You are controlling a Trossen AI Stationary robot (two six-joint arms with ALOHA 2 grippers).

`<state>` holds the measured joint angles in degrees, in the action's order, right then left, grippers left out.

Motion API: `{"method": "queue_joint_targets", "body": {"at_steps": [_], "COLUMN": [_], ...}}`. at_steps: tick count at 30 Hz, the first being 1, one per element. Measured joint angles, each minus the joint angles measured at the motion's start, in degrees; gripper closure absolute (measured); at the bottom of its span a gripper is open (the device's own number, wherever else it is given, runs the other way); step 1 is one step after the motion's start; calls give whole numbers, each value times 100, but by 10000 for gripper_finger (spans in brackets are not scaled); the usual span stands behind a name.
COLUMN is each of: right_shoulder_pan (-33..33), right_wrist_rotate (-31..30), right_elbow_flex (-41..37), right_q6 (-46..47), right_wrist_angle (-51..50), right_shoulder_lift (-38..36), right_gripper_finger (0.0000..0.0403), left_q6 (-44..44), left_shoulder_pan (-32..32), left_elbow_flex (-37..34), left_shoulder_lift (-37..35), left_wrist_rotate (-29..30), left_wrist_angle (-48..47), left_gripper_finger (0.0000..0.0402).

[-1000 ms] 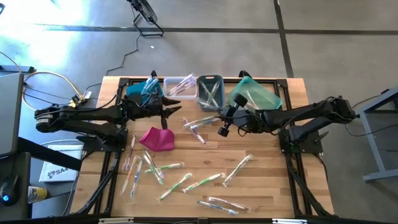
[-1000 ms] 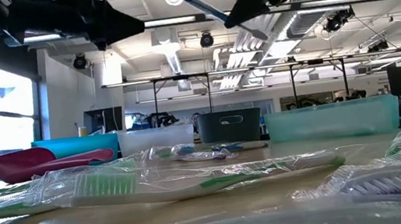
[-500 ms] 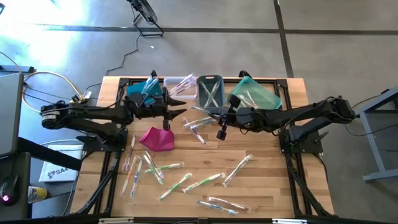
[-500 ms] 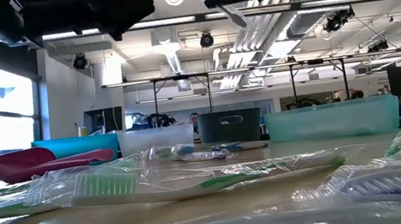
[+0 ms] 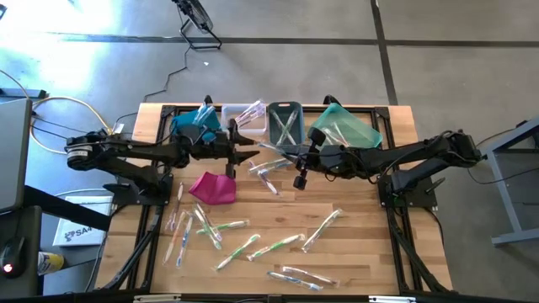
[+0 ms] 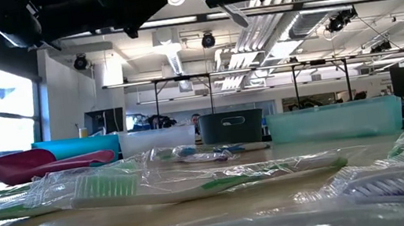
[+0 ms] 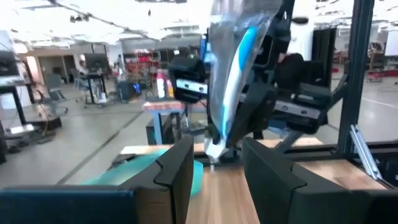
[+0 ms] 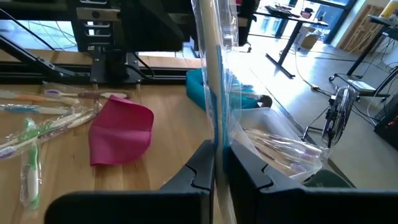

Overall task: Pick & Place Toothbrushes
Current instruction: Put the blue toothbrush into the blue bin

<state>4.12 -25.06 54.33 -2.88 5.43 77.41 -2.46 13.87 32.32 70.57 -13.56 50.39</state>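
My right gripper (image 8: 217, 149) hovers above the table's far middle (image 5: 290, 156), shut on one wrapped toothbrush (image 8: 214, 74) with a blue handle (image 7: 233, 74). My left gripper (image 7: 214, 158) is open and faces it from the left (image 5: 250, 154). The toothbrush's free end (image 7: 214, 148) sticks up above and just ahead of the left fingertips, without plainly touching them. Many more wrapped toothbrushes (image 5: 210, 227) lie flat on the table's near half, and a few (image 5: 269, 168) lie below the grippers. My right gripper pinches the wrapped toothbrush (image 8: 216, 134) between its two fingers, coming level from the table's right and lying across it. A long stretch with its clear wrapper sticks out past the fingers. The toothbrush is lifted clear of the table and slants in the air (image 6: 210, 1).
Along the far edge stand a blue bin (image 5: 189, 124), a clear bin (image 5: 244, 118), a grey bin (image 5: 285, 122) and a teal bin (image 5: 345, 126), some holding toothbrushes. A magenta pouch (image 5: 212, 187) lies left of centre. Bare wood shows at the table's right side.
My left gripper has travelled toward the table's right until its open fingers are close to the toothbrush's free end. My right gripper first moved a little toward the left and lifted the toothbrush slightly, then stayed still.
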Motion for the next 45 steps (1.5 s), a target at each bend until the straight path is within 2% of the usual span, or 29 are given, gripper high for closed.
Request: {"method": "queue_joint_targets", "body": {"at_steps": [3, 11, 20, 25, 41, 45], "right_shoulder_pan": [0, 4, 2, 0, 0, -14], "right_wrist_rotate": [15, 142, 149, 149, 147, 147], "right_elbow_flex": [0, 0, 2, 3, 4, 4], "right_q6": [0, 2, -13, -6, 0, 0], "right_wrist_angle": [0, -2, -51, -70, -68, -59], "right_shoulder_lift": [0, 0, 0, 0, -2, -2], "right_gripper_finger": [386, 386, 386, 386, 386, 386], "left_q6": [71, 127, 127, 129, 146, 212], "left_shoulder_pan": [0, 0, 0, -2, -50, -48], "left_elbow_flex": [212, 591, 611, 611, 614, 622], "left_shoulder_lift": [209, 482, 480, 480, 478, 665], "left_wrist_rotate": [-221, -246, -260, -551, -547, -543], "left_wrist_angle": [-84, -145, -81, -18, 184, 414], "left_gripper_finger": [270, 270, 270, 270, 270, 270]}}
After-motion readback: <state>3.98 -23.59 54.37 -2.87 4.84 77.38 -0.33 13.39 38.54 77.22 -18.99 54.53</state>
